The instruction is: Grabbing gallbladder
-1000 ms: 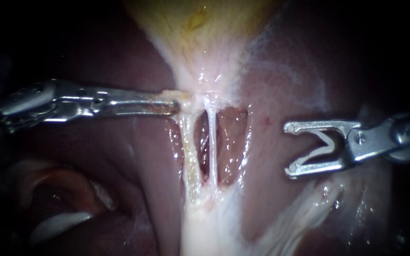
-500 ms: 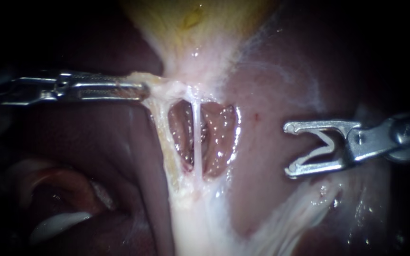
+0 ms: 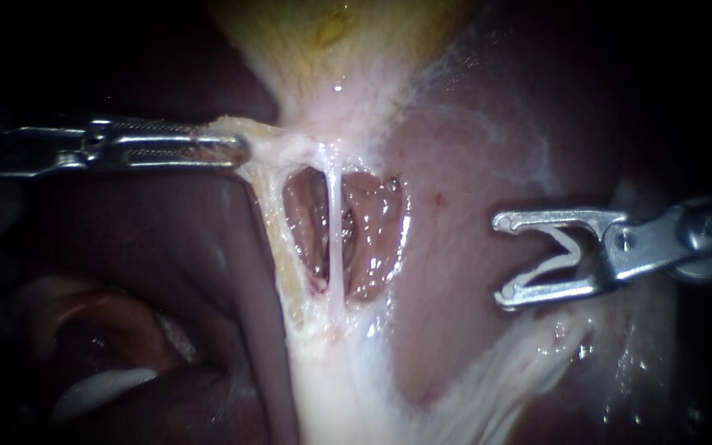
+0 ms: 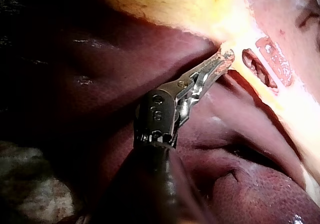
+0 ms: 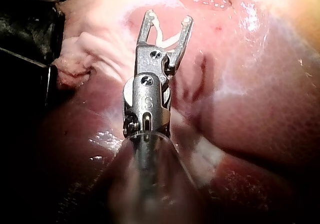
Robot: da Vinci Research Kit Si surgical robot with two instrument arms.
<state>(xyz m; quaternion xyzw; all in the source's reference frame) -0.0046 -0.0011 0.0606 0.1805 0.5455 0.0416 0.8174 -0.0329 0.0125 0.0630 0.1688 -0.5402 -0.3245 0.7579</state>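
Our left instrument (image 3: 236, 150) came in level from the left, its jaws clamped from two sides on the pale, narrow lower end of the gallbladder (image 3: 331, 41). The left wrist view showed the same bite (image 4: 222, 62), right at the yellow-white border. The gallbladder itself lay at the top of the endoscope view, yellowish and tapering down into white tissue, with the dark liver (image 3: 166, 239) on both sides of it. We judged that the sideways hold was there to stretch the tissue below the neck, so that the opened window (image 3: 372, 239) stood taut and could be read.

Our right instrument (image 3: 503, 258) hung over the liver well apart from the window. Its jaws stood wide apart and held an open, V-shaped white clip, and the right wrist view (image 5: 167, 18) showed it between them too. It looked parked, ready for whatever follows.

We counted two instruments, one gallbladder and two strands across the window: a thin white tube (image 3: 335, 222) through its middle and a thicker, yellowish one (image 3: 278, 231) along its left edge. That left two openings. We saw no clips on the tissue, only the open one in the right instrument's jaws.
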